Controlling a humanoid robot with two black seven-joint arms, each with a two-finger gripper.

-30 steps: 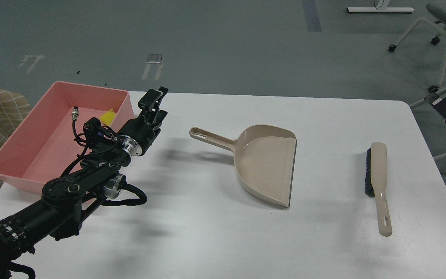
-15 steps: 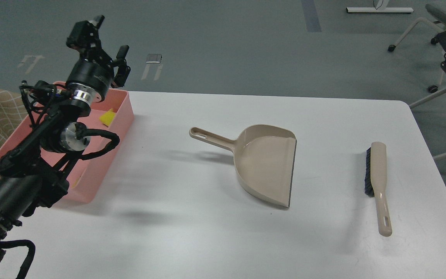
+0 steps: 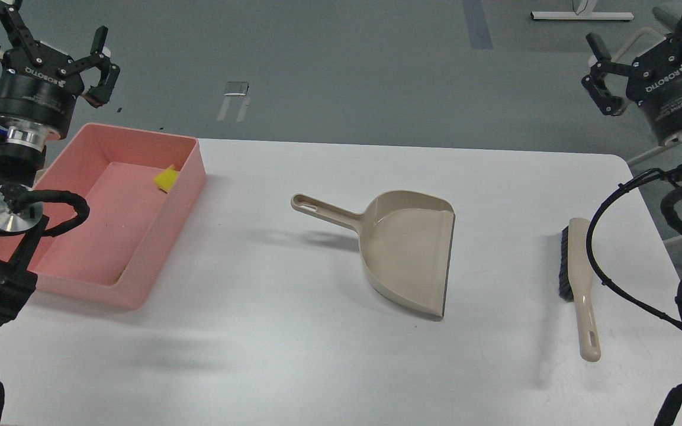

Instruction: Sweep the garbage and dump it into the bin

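**A:** From the head view, where does the garbage sit?

**B:** The bright yellow notched foam chunk (image 3: 165, 178) lies inside the large shallow pink plastic bin (image 3: 157, 254), against its far right wall. A small tan sliver shows at the bin's near inside corner (image 3: 121, 276); it may be the flat strip, but it is too small to be sure. I see no scraps on the white surface (image 3: 293, 355), so I judge the dumping done.

**A:** And the tools?

**B:** The beige plastic dustpan with a long handle (image 3: 403, 251) rests empty mid-surface, its mouth toward the right and its handle pointing left toward the bin, as if set down from the left side. The beige black-bristled brush (image 3: 578, 284) lies well apart to its right, bristles facing the pan, handle toward the robot.

**A:** The arms?

**B:** The left gripper (image 3: 45, 44) is raised beyond the bin's far left corner, fingers spread, grasping nothing. The right gripper (image 3: 643, 50) is raised at the far right, also spread and empty. Both look parked clear of the things, which suits a finished task.
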